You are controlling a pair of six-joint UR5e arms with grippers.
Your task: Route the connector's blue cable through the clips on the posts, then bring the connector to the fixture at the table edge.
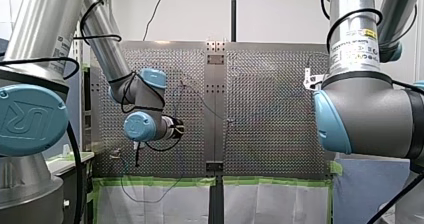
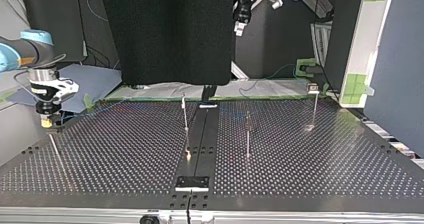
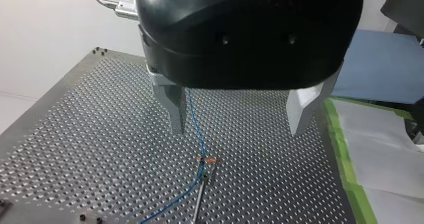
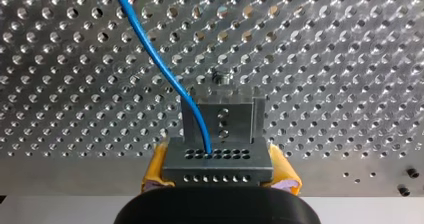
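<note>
**Front view.** My left arm reaches out over the table. My right arm fills the near right side. For writing, there is a pale "UR" mark on the blue cap at the near left. The label on my right arm carries print and a yellow patch, too small to read.

**Top view.** My right gripper sits low at the table's left edge in this view. I cannot read its jaws from here. My left gripper hangs high over the far side, well apart from the three posts across the middle.

**Left wrist view.** The left gripper is spread wide and holds nothing. Under it the blue cable runs to a clip on a post top and appears to pass through it.

**Right wrist view.** The right gripper is clamped on the connector, with yellow pads on either side. The cable leaves the connector's upper face. The fixture stands just ahead of the connector, near the table edge. I cannot tell whether they touch. I can read no writing on either.

**Judgement.**
- Routing looks done at least at that one clip.
- The step in hand is the last one, delivering the connector.
- The next move calls for a short, straight advance squared to the fixture's side walls, with enough slack that the cable does not pull out of the clip.
</note>
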